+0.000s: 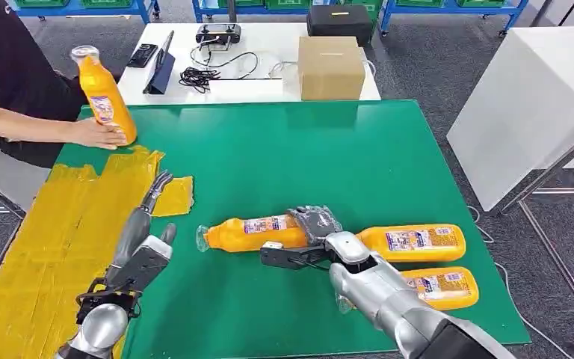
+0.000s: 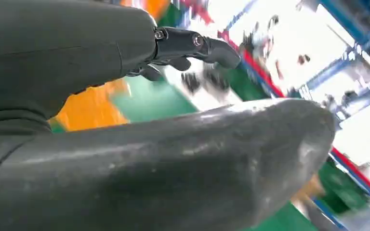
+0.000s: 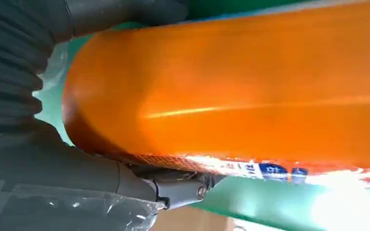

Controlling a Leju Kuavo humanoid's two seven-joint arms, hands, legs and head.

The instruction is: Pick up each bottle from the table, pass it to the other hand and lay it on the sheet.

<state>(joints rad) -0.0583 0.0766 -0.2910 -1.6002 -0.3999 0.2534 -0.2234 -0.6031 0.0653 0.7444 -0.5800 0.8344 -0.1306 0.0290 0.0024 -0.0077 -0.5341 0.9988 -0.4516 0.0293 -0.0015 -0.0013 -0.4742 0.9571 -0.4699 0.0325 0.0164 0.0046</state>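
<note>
My right hand [image 1: 308,238] grips the base end of an orange bottle [image 1: 250,232] lying on its side on the green table [image 1: 291,149], its cap pointing left. The right wrist view shows that orange bottle [image 3: 231,91] close up, with my thumb [image 3: 67,168] against its side. My left hand [image 1: 143,239] hovers open over the edge of the yellow sheet [image 1: 45,239], fingers stretched forward. The left hand's fingers [image 2: 192,45] hold nothing. Two more orange bottles [image 1: 415,241] [image 1: 441,288] lie on the table by my right forearm. A person's hand holds another orange bottle [image 1: 103,93] upright at the sheet's far end.
A white table [image 1: 194,90] behind carries a cardboard box [image 1: 331,67], a black case [image 1: 340,22], cables and a tablet. A white cabinet [image 1: 527,112] stands to the right. The person [image 1: 15,75] sits at the far left.
</note>
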